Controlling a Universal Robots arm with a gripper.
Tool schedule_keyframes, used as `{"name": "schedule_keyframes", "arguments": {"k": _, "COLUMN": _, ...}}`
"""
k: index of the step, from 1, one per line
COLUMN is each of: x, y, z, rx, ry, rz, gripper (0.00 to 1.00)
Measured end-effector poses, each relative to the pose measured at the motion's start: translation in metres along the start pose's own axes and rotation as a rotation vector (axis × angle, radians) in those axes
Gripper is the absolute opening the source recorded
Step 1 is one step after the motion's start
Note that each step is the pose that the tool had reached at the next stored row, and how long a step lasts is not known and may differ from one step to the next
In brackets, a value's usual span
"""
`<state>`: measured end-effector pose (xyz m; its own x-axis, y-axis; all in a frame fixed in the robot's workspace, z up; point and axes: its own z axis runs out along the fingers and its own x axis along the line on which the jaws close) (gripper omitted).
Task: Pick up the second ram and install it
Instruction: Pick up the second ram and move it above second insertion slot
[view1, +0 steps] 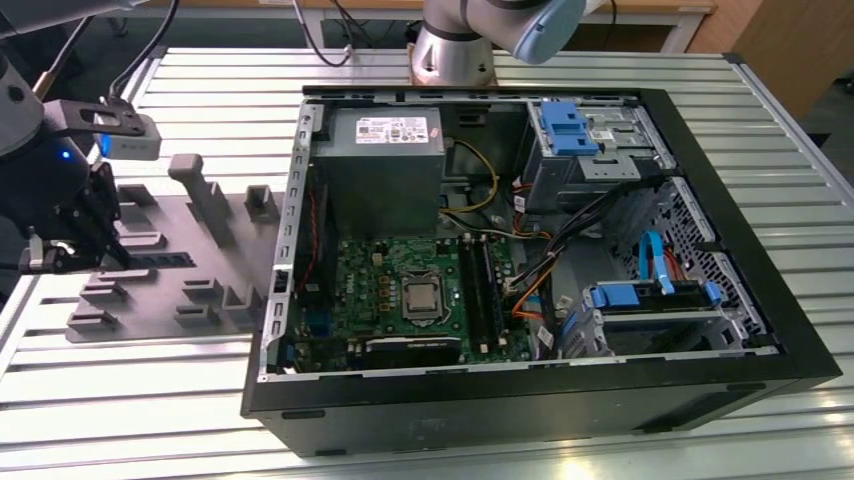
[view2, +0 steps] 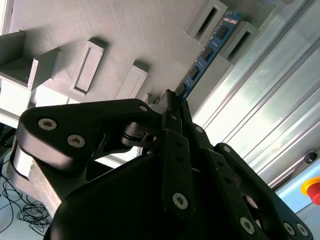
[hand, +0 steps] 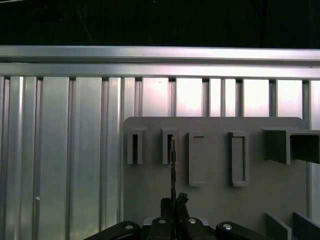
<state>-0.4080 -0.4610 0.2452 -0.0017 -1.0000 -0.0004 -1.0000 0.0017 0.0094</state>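
Note:
The second ram (view2: 207, 52) is a slim blue circuit-board stick with dark chips, held on edge above the fixture plate (view2: 125, 35). In the first wrist view the second ram (hand: 173, 165) shows edge-on as a thin line running from over a slotted block to my fingertips. My gripper (view2: 171, 100) is shut on its near end, and the stick is lifted out of the fixture. In the exterior view the gripper (view1: 110, 258) is at the far left over the fixture plate (view1: 160, 215), with the second ram (view1: 160, 260) showing as a dark strip beside it.
The open black computer case (view1: 534, 390) lies on the slatted metal table (view1: 107, 370) to the exterior view's right of the fixture. Inside it are the green motherboard (view1: 387, 290) with long black memory slots (view1: 478, 290), a power supply (view1: 380, 160) and loose cables (view1: 587, 220). Grey blocks (view1: 200, 190) rise from the plate.

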Motion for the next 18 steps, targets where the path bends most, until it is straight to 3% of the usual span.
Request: {"name": "schedule_keyframes", "arguments": {"k": 18, "x": 0.0, "y": 0.0001, "z": -0.0089, "rx": 0.0, "ry": 0.0, "rz": 0.0, "gripper": 0.14}}
